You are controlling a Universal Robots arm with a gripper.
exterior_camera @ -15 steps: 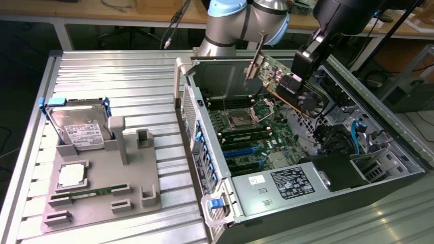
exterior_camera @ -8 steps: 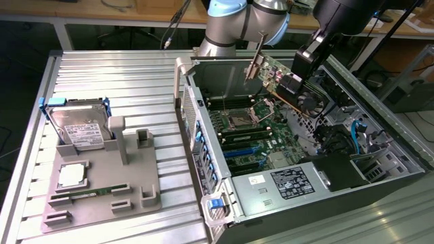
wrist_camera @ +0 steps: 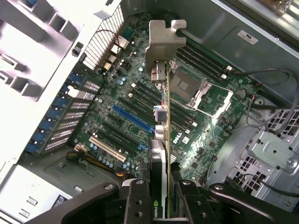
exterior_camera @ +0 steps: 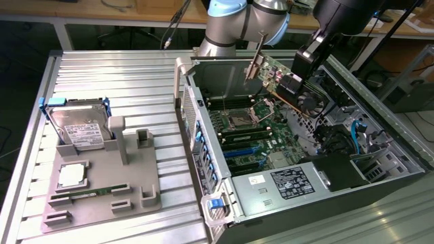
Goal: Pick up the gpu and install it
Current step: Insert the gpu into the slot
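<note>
The gpu (exterior_camera: 288, 84) is a flat card with a green-brown board, a black fan and a silvery end bracket. It hangs tilted in the air above the open computer case (exterior_camera: 379, 101), over the motherboard (exterior_camera: 261, 132). My gripper (exterior_camera: 306, 61) is shut on its upper edge. In the wrist view the gpu (wrist_camera: 161, 121) is seen edge-on, bracket end away from me, held between my fingers (wrist_camera: 140, 200). Below it lie the motherboard's expansion slots (wrist_camera: 131, 119), one blue and one white, and the open CPU socket (wrist_camera: 187, 86).
A grey fixture (exterior_camera: 101, 173) on the slatted table at the exterior view's left holds a hard drive (exterior_camera: 81, 129), a CPU (exterior_camera: 71, 175) and a green memory stick (exterior_camera: 88, 194). Cables and a drive cage (exterior_camera: 359, 147) crowd the case's right side. The power supply (exterior_camera: 285, 188) sits at the case's near left corner.
</note>
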